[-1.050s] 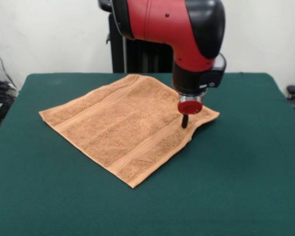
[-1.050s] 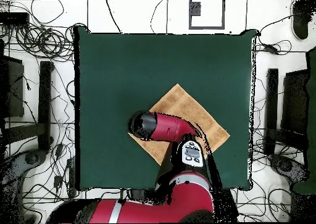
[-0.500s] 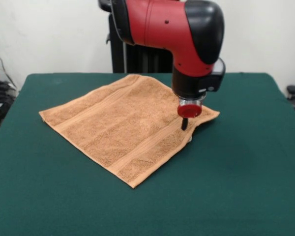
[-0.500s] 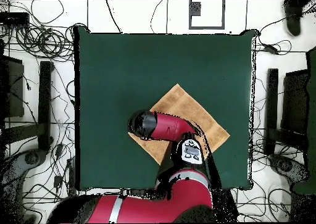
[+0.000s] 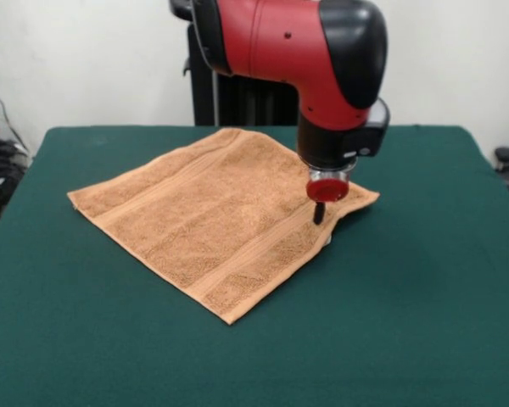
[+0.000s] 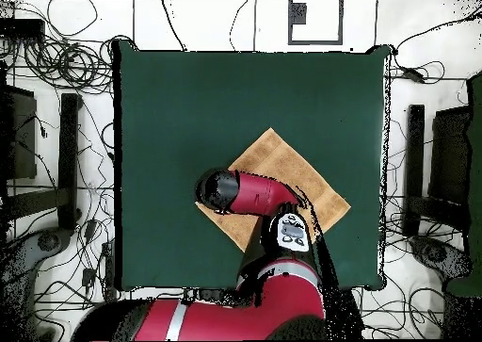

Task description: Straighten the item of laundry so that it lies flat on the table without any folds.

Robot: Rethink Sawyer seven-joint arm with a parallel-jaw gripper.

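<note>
1. Pretty much nothing has been shifted over the last second: the gripper [image 5: 319, 214] is still parked at the towel [image 5: 212, 212]'s corner
2. The towel is spread diamond-wise on the table [image 5: 424, 288], only that corner slightly lifted
3. Jaws can't be made out, so flattening looks nearly done

place: robotics lab | evidence: cables [image 6: 56, 60] strewn over tiled floor [image 6: 216, 23], green-topped test table [image 5: 424, 322]
</note>
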